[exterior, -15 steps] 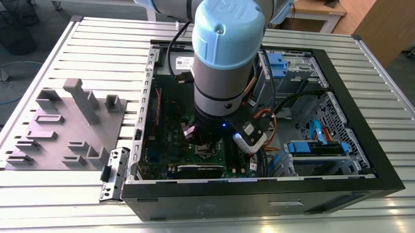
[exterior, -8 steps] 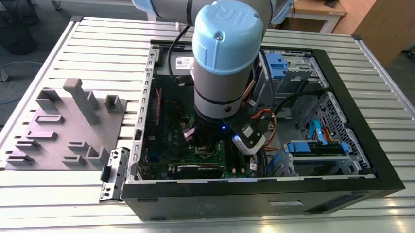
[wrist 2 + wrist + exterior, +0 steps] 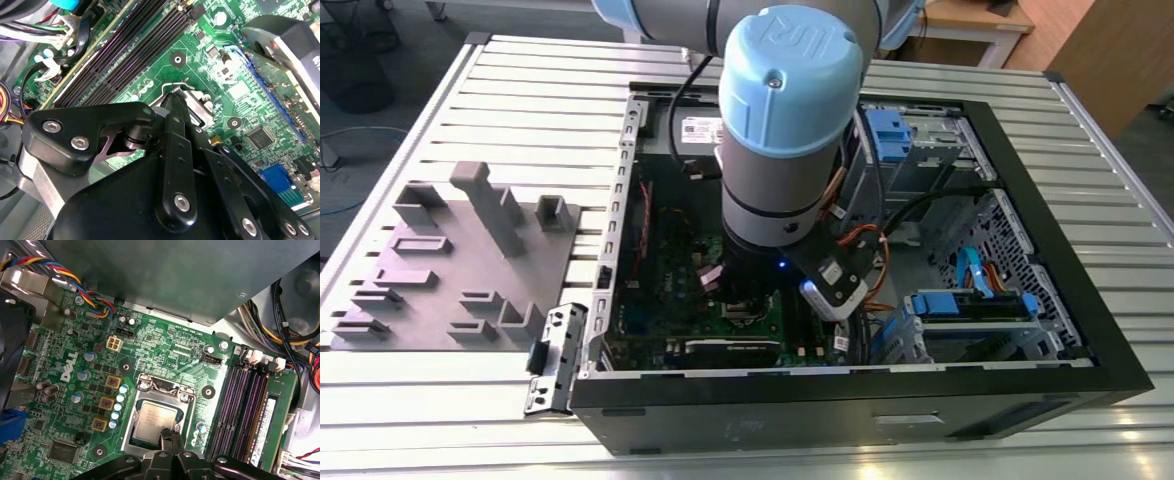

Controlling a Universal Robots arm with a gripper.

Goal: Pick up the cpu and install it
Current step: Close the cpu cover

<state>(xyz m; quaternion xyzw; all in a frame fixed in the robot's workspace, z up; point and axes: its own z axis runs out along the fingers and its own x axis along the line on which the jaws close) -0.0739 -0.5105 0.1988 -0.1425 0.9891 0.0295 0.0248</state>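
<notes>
The cpu [image 3: 154, 418], a small silvery square chip, lies flat inside the shiny socket frame [image 3: 131, 426] on the green motherboard [image 3: 165, 347] in the first wrist view. My gripper [image 3: 170, 436] is lowered into the open computer case, its two black fingers pressed together with no gap, and their tips rest at the cpu's edge. In the second wrist view the gripper [image 3: 173, 100] narrows to a point over the socket, and its body hides the cpu. In the exterior view the arm's wrist covers most of the gripper [image 3: 744, 305] above the board.
Memory slots [image 3: 245, 405] run beside the socket. Coloured wires [image 3: 75, 280] and cable bundles [image 3: 295, 340] cross the case edges. The black case wall [image 3: 854, 385] rings the board. A grey tray [image 3: 454, 260] with upright blocks lies at the exterior view's left, on the slatted table.
</notes>
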